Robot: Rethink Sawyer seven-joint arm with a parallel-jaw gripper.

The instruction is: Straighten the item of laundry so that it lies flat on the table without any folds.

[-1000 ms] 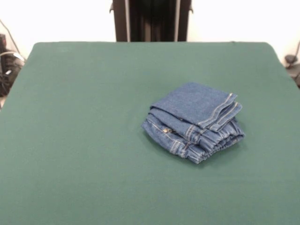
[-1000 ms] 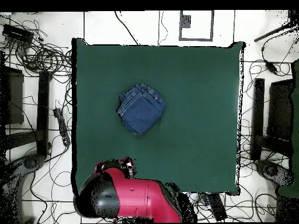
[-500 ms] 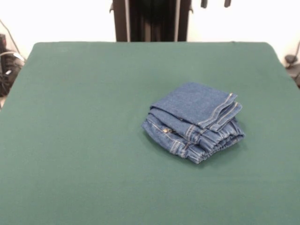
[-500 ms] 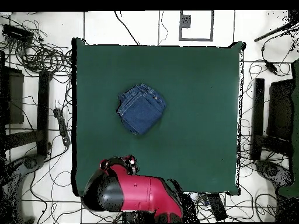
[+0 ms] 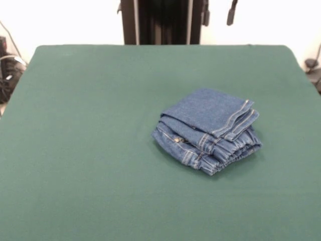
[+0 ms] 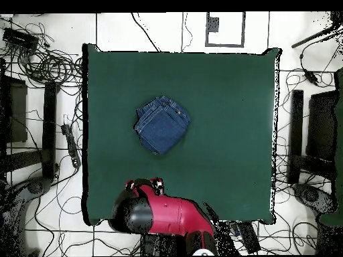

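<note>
The blue denim jeans [image 5: 206, 130] lie folded into a compact stack on the dark green table [image 5: 90, 125], right of centre in the front view. The gathered waistband and seam edges face the near right. In the overhead view the jeans [image 6: 162, 124] sit left of the table's [image 6: 228, 107] middle. My gripper [image 5: 218, 14] shows at the top edge of the front view, high above the table's far side, with two dark fingertips [image 5: 231, 13] apart and nothing between them. In the overhead view the gripper [image 6: 145, 183] sits at the end of the red arm [image 6: 167, 215], over the table's near edge, well short of the jeans.
The robot's dark pedestal [image 5: 161, 21] stands behind the table's far edge. Cables [image 6: 47, 63] and stands [image 6: 295, 134] lie on the floor around the table.
The arm has swung right in the overhead view and reached further over the table edge. In the front view the fingertips have come lower and moved left.
</note>
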